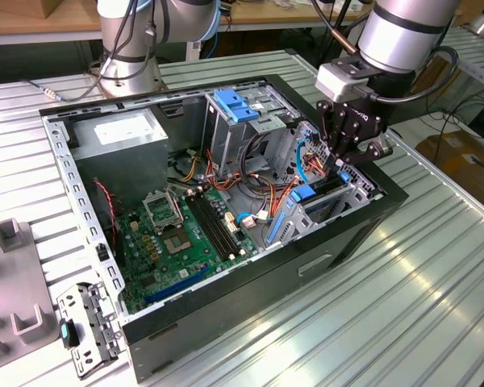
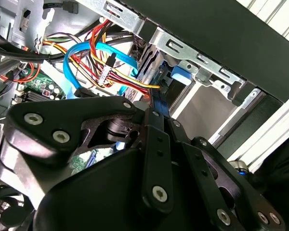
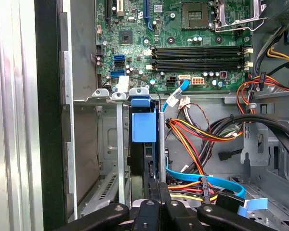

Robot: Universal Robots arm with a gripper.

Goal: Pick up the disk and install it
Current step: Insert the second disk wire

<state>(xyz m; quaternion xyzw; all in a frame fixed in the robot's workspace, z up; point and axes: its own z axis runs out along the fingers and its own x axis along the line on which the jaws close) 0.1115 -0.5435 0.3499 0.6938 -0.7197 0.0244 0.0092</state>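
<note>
You're seeing the exterior view looking down from above the gripper; both wrist views are peering closely past it, sharing the drive cage.

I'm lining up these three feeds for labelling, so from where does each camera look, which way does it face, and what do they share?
Exterior view: off the arm, above the table, looking down at the open computer case; the arm and gripper reach into its drive cage.
First wrist view: on the arm, facing along the gripper towards the disk in its bay and the motherboard beyond.
Second wrist view: on the arm, looking over the gripper linkage at the cables and the bay.
Both wrist views share the blue data cable.
</note>
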